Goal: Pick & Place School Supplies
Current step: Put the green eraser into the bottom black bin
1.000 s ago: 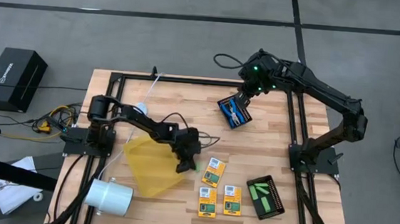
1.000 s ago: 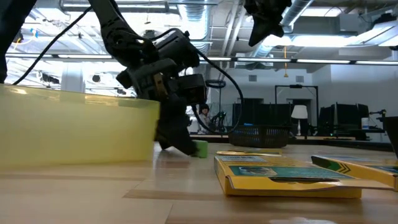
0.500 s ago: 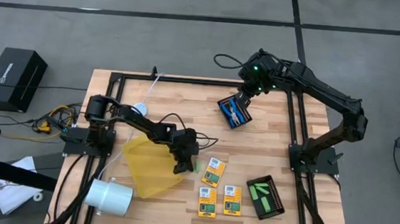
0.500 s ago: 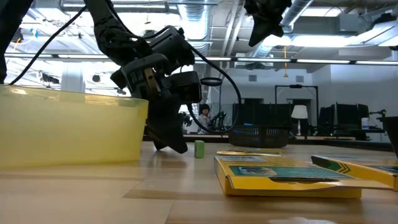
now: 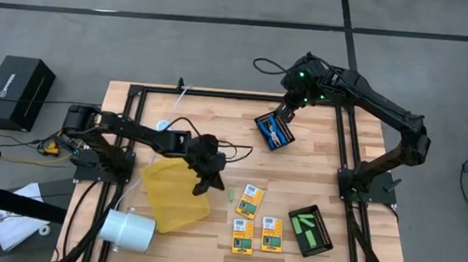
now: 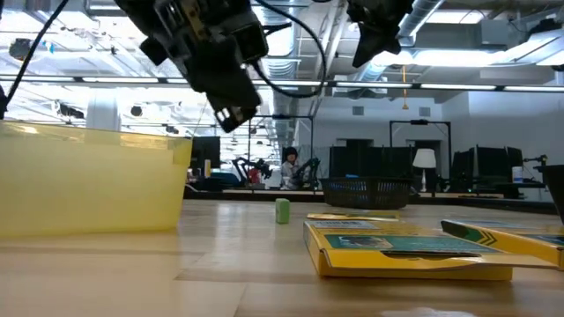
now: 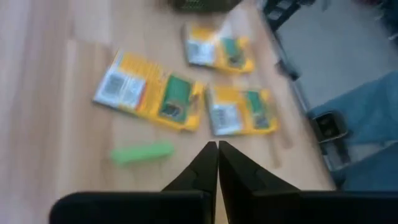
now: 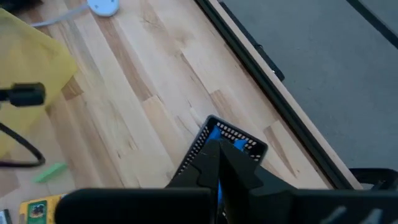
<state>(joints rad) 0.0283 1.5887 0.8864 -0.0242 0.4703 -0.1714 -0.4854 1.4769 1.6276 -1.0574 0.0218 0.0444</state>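
left gripper [image 5: 211, 182] pinched shut, empty, raised beside yellow tray [image 5: 174, 195] | green stick [image 5: 231, 195] lying mid-table beside crayon boxes [image 5: 250, 201] | right gripper [image 5: 284, 115] shut above tray of scissors [image 5: 275, 131], far edge | risk: closed fingers would shove the stick away, not grasp it

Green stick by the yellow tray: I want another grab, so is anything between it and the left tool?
Nothing visible: the green stick lies alone on bare wood, with the left tool raised just beside it.
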